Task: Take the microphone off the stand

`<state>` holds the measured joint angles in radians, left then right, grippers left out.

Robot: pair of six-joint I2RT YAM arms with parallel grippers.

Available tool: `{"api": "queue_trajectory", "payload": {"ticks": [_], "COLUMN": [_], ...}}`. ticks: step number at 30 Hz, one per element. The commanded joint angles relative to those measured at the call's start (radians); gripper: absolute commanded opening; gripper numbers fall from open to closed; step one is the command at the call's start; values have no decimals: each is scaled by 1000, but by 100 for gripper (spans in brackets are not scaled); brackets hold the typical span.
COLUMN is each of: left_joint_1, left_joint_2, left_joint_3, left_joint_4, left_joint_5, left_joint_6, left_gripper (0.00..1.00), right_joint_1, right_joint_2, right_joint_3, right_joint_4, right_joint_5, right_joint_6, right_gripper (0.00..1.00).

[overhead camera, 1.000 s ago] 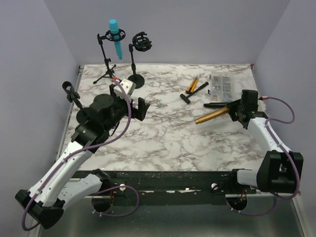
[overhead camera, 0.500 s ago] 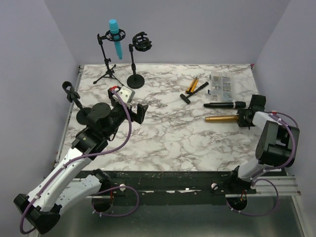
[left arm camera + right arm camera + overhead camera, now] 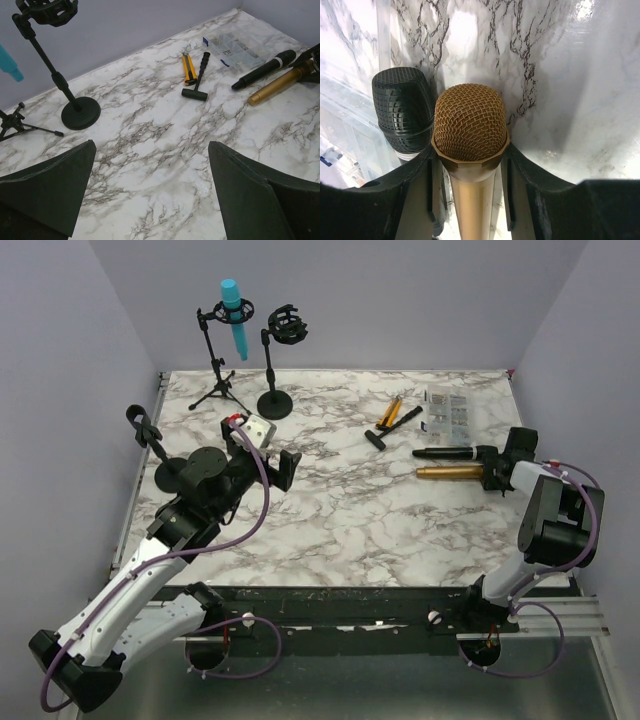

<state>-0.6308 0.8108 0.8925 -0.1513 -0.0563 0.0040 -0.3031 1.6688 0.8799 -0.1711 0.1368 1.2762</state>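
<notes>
1. Right hand (image 3: 470, 155): low at the right edge of the table (image 3: 340, 520), jaws narrowed on the neck of a gold microphone (image 3: 450, 474) just below its mesh head. This microphone lies flat, just beside a black microphone (image 3: 450, 452).
2. Left hand (image 3: 262, 453): jaws at full spread, holding nothing, hovering above the left-centre of the table.
3. Task item: a blue microphone (image 3: 236, 315) sits tilted in the shock mount of a tripod stand (image 3: 217, 370) at the rear left corner, well apart from both hands. Judgement: removal of this one has not begun.
4. Hazard, tipping: the tripod stand looks light. A pull along any line other than the microphone's own axis would likely drag or topple the stand instead of freeing the microphone.
5. Hazard, collision: a round-base stand (image 3: 272, 370) with an empty mount is just beside the tripod. A wide-open hand approaching from the front could knock it.
6. Hazard, arm sweep: a third stand (image 3: 142, 428) rises close against the left arm, which partly hides its base. Swinging the elbow outward could strike it.
7. Hazard, rolling: if released carelessly, the gold microphone may roll into the black one.
8. Surface: white marble-pattern top, smooth and slightly glossy. It also carries a hammer (image 3: 385, 430), a yellow utility knife (image 3: 392, 408) and a clear parts box (image 3: 447, 410).
9. Room: plain lavender walls enclose the table on three sides.
</notes>
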Motion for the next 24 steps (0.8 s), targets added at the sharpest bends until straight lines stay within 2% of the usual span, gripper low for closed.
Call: {"api": "queue_trajectory", "payload": {"ticks": [1, 4, 10, 16, 18, 20, 22, 24], "left_joint_1": [-5, -5, -5, -5, -5, -6, -3, -3], "left_joint_2": [7, 13, 21, 30, 33, 40, 60, 95], "left_joint_3": [17, 20, 20, 19, 15, 13, 17, 38], "left_joint_4": [14, 7, 4, 5, 9, 16, 16, -8], "left_joint_5": [-4, 7, 7, 1, 0, -6, -19, -39], "left_joint_6": [10, 15, 20, 21, 18, 11, 1, -46], "left_gripper": [99, 99, 99, 99, 99, 99, 99, 99], "right_joint_1": [-7, -7, -7, -7, -7, -7, -7, -7], "right_joint_2": [4, -13, -65, -183, -249, -314, -377, -422], "right_joint_3": [-22, -38, -60, -86, -97, -101, -94, -84], "right_joint_4": [37, 55, 57, 28, 6, -15, -16, 14], "right_joint_5": [6, -4, -23, -66, -67, -58, -70, -150], "right_joint_6": [25, 16, 6, -14, -38, -85, -189, -344], "right_gripper": [46, 54, 77, 86, 92, 99, 100, 100]}}
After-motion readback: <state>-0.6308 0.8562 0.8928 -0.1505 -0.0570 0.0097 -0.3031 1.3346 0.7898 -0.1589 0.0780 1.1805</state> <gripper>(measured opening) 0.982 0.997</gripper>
